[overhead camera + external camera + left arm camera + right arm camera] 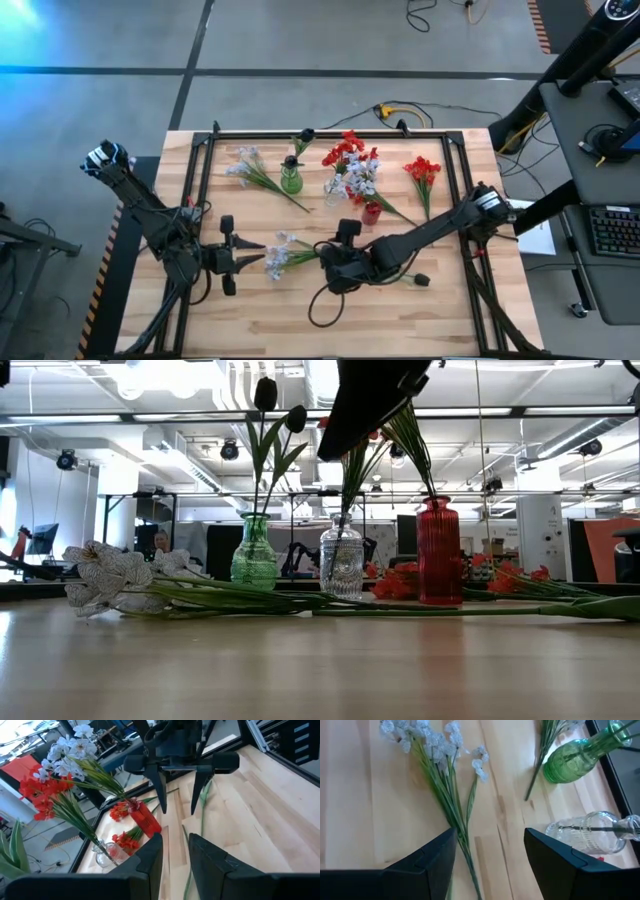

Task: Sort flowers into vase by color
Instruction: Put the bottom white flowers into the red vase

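A pale blue-white spray (280,254) lies flat on the table between my two grippers, blossoms toward the left (110,575), its stem (462,845) running under my right gripper. My right gripper (490,857) hovers open above that stem, a finger on either side, clear of it (325,262). My left gripper (175,852) faces it from the table's left (248,258), its fingers a narrow gap apart with nothing between them. The green vase (291,180) holds dark buds, the clear vase (335,190) red blossoms, the red vase (372,212) pale ones.
Another pale spray (245,168) lies at the far left and a red spray (422,172) at the far right. The three vases (341,560) stand in a row beyond the grippers. A black frame (330,133) borders the table. Bare wood lies toward the near edge.
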You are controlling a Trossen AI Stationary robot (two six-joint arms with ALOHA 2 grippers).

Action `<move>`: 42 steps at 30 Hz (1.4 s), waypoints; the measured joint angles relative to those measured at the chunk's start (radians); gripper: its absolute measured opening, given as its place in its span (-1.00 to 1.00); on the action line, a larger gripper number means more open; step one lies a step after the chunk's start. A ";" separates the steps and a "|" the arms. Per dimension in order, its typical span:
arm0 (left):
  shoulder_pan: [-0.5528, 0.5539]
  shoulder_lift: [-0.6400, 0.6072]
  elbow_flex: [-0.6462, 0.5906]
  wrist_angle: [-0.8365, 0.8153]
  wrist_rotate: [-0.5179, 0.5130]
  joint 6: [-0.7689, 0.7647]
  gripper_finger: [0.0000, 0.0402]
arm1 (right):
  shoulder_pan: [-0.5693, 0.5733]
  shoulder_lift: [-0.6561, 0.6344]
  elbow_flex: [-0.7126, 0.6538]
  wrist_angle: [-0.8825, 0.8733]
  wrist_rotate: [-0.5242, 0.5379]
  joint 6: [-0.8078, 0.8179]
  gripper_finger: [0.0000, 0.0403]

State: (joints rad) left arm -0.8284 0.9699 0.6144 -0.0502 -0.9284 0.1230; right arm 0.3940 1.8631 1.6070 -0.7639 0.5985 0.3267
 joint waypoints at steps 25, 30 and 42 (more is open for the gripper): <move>0.005 -0.003 -0.001 -0.011 -0.079 0.023 -0.61 | -0.078 0.113 0.006 0.202 -0.165 -0.122 0.53; 0.005 -0.003 -0.001 -0.011 -0.084 0.025 -0.61 | -0.097 0.194 0.028 0.225 -0.208 -0.106 0.54; 0.005 -0.004 -0.001 -0.011 -0.084 0.026 -0.61 | -0.162 0.327 0.109 0.207 -0.276 -0.055 0.50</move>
State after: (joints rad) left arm -0.8238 0.9661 0.6132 -0.0617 -1.0123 0.1485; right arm 0.2321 2.1906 1.7157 -0.5574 0.3225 0.2713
